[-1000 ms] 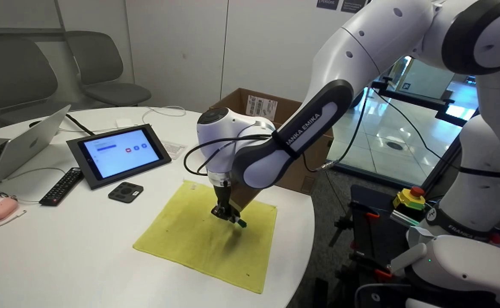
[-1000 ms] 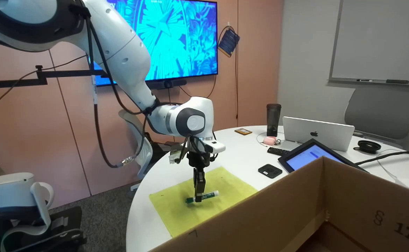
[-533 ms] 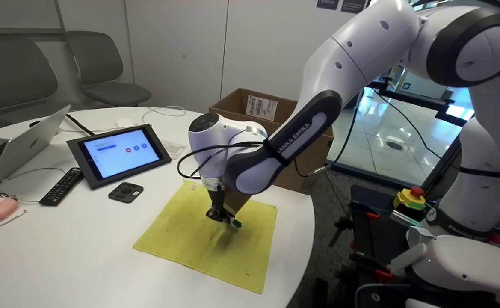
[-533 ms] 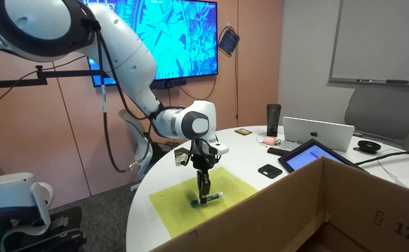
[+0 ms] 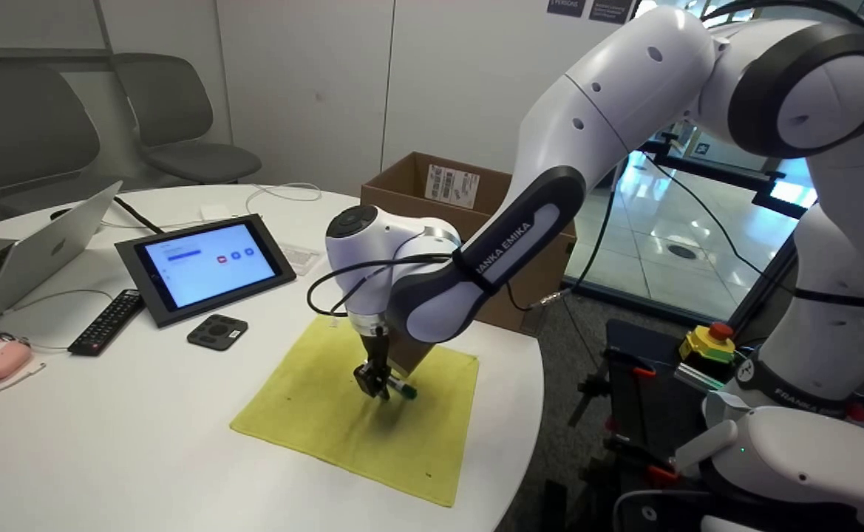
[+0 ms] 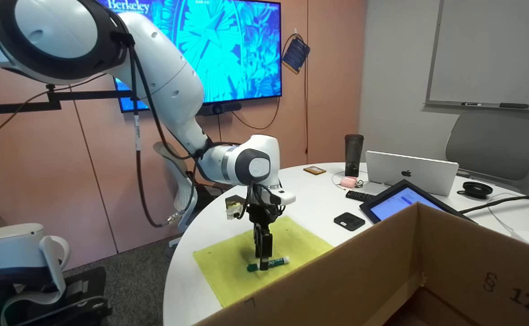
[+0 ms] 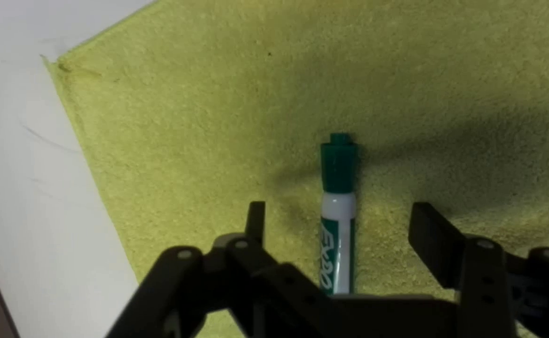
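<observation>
White and smooth beneath the black two-fingered gripper (image 7: pixel 339 221): a broad round table (image 5: pixel 128 443). Off to one side, well apart from the fingers (image 7: pixel 431 239), in both exterior views: a brown, open-topped cardboard box (image 6: pixel 364 276). Directly below: a square of flat yellow cloth (image 5: pixel 328 414). At the gripper: spread wide, holding nothing. Between the fingers, apparently touching neither: a slim green-and-white Expo marker (image 6: pixel 278 262), over the cloth; cannot tell whether quite resting on it. By judgement, seems at the set-down step; calls next for a straight upward withdrawal, brushing neither finger against the marker.
</observation>
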You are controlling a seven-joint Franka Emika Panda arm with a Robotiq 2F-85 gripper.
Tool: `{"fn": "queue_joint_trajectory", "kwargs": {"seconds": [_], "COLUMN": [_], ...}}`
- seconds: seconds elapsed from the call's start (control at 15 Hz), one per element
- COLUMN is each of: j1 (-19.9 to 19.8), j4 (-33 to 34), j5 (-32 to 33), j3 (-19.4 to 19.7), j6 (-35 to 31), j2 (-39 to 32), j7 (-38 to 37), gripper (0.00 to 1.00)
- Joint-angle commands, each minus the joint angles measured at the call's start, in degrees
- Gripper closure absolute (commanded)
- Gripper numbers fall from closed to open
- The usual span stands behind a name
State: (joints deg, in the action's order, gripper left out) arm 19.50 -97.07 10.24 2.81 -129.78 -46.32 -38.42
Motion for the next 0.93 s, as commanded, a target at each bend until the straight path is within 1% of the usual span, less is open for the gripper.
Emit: {"fn": "queue_joint_trajectory", "kwargs": {"seconds": [0.0, 0.2, 0.27, 0.53, 0.67, 0.87], "j1": [-0.1, -2.2, -3.1, -5.6, -5.8, -4.4], "j4": [-3.9, -12.1, -15.9, -27.3, -33.2, -38.9], "j5": [-0.4, -3.9, -5.6, -12.3, -14.3, -14.6], "j3": [0.2, -1.4, -1.9, -2.4, -1.6, 1.2], "j6": [-2.4, -8.7, -12.3, -22.6, -27.2, -32.5], "j2": [3.2, 9.1, 11.6, 18.1, 20.6, 21.5], "j7": [0.0, 0.6, 1.0, 0.6, -0.3, -3.8], "gripper": [0.0, 0.0, 0.0, 0.0, 0.0, 0.0]}}
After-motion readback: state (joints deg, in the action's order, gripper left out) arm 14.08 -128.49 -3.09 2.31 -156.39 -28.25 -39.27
